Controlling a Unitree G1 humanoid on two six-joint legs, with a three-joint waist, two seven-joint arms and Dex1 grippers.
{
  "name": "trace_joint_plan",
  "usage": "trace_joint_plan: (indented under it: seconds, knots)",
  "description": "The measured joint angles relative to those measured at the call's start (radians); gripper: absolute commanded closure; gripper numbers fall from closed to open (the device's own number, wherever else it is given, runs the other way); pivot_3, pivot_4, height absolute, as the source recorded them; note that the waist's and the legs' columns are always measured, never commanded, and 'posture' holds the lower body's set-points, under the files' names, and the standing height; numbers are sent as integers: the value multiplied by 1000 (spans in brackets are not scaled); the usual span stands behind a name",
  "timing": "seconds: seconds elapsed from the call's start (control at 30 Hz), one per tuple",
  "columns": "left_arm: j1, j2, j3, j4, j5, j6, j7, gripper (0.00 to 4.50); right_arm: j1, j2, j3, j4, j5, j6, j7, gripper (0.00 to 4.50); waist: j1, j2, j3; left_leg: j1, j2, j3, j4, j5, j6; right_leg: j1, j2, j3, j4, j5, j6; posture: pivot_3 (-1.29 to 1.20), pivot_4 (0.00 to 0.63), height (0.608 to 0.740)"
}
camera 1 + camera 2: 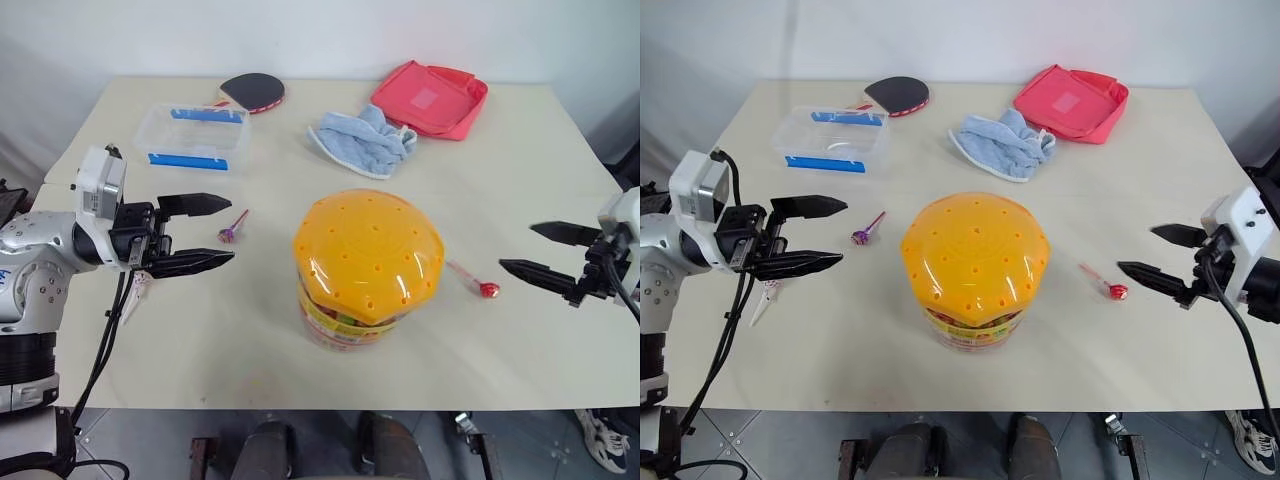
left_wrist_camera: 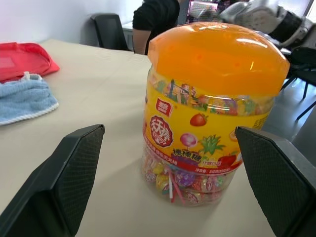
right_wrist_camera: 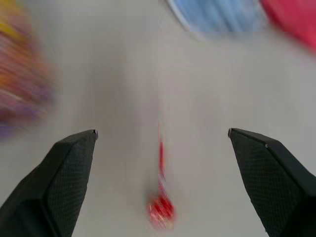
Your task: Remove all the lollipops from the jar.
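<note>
Table [image 1: 520,340]: lidded jar [image 1: 367,265] at centre, two lollipops [image 1: 232,228] to its left, another [image 1: 482,285] to its right; left gripper [image 1: 205,233] and right gripper [image 1: 535,251] both spread wide, empty.

The big jar [image 1: 367,270] is standing in the middle of the table [image 1: 250,340], blocking the straight way between the two sides. Bare table is lying all around it. The left gripper [image 1: 205,232] is hanging open on one side and the right gripper [image 1: 545,250] open on the other, each with clear room before it. A lollipop [image 1: 232,228] is lying between the left gripper and the jar, and a red lollipop [image 1: 486,288] is lying by the right gripper. The clear box [image 1: 195,137], paddle [image 1: 254,91], towel [image 1: 362,140] and pink pouch [image 1: 432,98] are crowding the far edge.
</note>
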Motion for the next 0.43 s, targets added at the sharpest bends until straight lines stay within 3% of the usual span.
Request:
trace_joint_plan:
  seconds: [0.23,0.43]
  knots:
    - [132,25,66,55,45,-59,-31,0,112,62,107,50,-71,-240,158,53,-1,-1,0,1,0,0,0,0,0,1,0,0,-1,0,0,0,150,740]
    - [260,26,157,63,55,-92,-20,0,106,96,175,151,-142,-338,154,53,-4,-1,0,1,0,0,0,0,0,1,0,0,-1,0,0,0,150,740]
